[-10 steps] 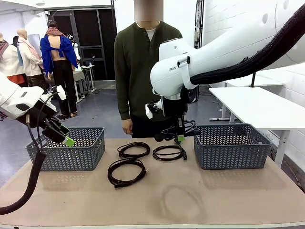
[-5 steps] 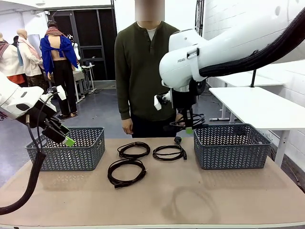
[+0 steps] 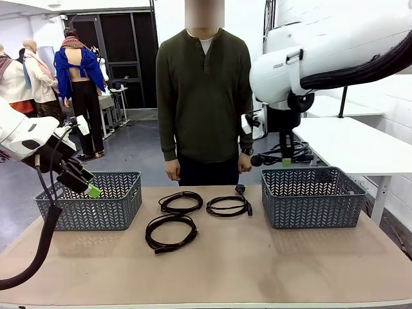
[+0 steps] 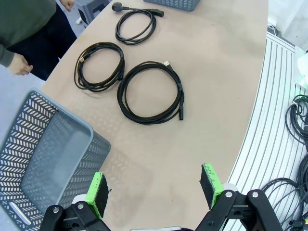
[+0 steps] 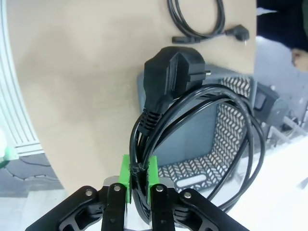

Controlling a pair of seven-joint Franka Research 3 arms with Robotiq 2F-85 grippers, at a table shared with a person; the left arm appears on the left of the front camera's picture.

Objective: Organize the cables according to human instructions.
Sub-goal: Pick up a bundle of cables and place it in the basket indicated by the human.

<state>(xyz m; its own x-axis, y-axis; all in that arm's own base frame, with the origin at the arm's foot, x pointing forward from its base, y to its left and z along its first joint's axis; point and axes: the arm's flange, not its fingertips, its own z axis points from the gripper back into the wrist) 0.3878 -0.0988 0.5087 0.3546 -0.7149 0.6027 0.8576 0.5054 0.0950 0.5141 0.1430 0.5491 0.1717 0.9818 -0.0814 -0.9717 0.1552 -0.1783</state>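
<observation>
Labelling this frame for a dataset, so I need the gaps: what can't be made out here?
- Front view: right basket floor, hidden by its near wall.
- Right wrist view: held cable, loops hidden low down by the right gripper.
- Left wrist view: left basket, cut off by the left edge.
</observation>
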